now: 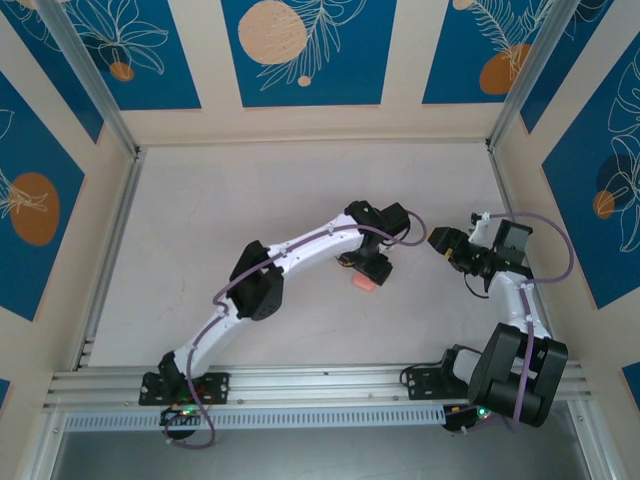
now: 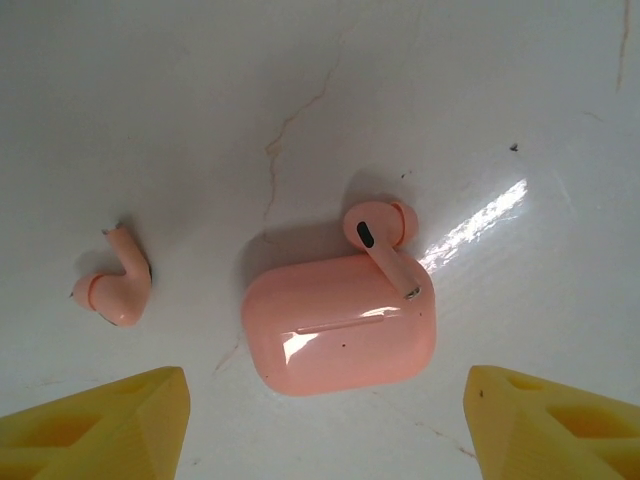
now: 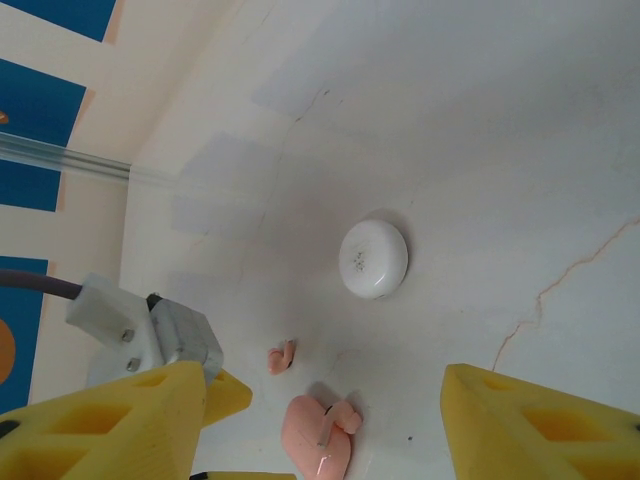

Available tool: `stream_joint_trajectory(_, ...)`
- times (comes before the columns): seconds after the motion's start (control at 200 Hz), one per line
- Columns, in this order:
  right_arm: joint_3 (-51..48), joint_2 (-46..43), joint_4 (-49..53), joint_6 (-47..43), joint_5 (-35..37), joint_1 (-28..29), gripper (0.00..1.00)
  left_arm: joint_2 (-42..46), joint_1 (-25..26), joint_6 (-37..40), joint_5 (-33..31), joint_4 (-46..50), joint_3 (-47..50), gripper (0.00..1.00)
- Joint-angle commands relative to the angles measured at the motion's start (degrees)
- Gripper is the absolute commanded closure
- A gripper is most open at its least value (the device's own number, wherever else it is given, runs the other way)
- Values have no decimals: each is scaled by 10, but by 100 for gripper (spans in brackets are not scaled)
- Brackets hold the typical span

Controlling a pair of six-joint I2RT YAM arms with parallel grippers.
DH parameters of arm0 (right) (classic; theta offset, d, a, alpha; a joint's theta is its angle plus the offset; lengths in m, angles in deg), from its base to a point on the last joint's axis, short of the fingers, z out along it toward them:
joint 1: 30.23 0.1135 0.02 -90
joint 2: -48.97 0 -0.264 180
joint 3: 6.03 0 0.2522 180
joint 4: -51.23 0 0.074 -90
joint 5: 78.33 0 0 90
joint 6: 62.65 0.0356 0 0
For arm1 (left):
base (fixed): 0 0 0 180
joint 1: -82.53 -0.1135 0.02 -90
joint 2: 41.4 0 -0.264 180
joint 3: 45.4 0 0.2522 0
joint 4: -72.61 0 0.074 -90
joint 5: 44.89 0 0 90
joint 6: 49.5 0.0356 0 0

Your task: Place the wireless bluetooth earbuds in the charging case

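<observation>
The salmon-pink charging case (image 2: 340,335) lies flat on the white table with its lid shut. One pink earbud (image 2: 380,235) leans on the case's far right corner, its stem resting on the lid. The other earbud (image 2: 115,290) lies apart on the table, to the case's left. My left gripper (image 2: 325,430) hovers just short of the case, open, its yellow fingers (image 2: 110,425) wide apart and empty. From above, the left gripper (image 1: 372,262) is over the case (image 1: 365,285). My right gripper (image 1: 438,243) hangs open to the right, looking down at the case (image 3: 318,440) and loose earbud (image 3: 282,357).
A white round disc (image 3: 373,258) sits on the table beyond the case. Blue-and-cream patterned walls (image 1: 300,50) close in the table on three sides, and an aluminium rail (image 1: 320,385) runs along the near edge.
</observation>
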Motion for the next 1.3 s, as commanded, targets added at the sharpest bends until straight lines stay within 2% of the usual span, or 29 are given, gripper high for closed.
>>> stream_joint_trajectory(0.0, -6, -3, 5, -10, -18, -4, 36, -19, 9, -18, -12, 24, -25, 27)
stream_joint_trajectory(0.41, -7, 0, 4, -12, -20, -4, 36, -42, 10, -27, -15, 19, -30, 23)
stream_joint_trajectory(1.295, -5, 0, 6, -14, -31, -4, 36, -72, 16, -38, 1, 15, -34, 22)
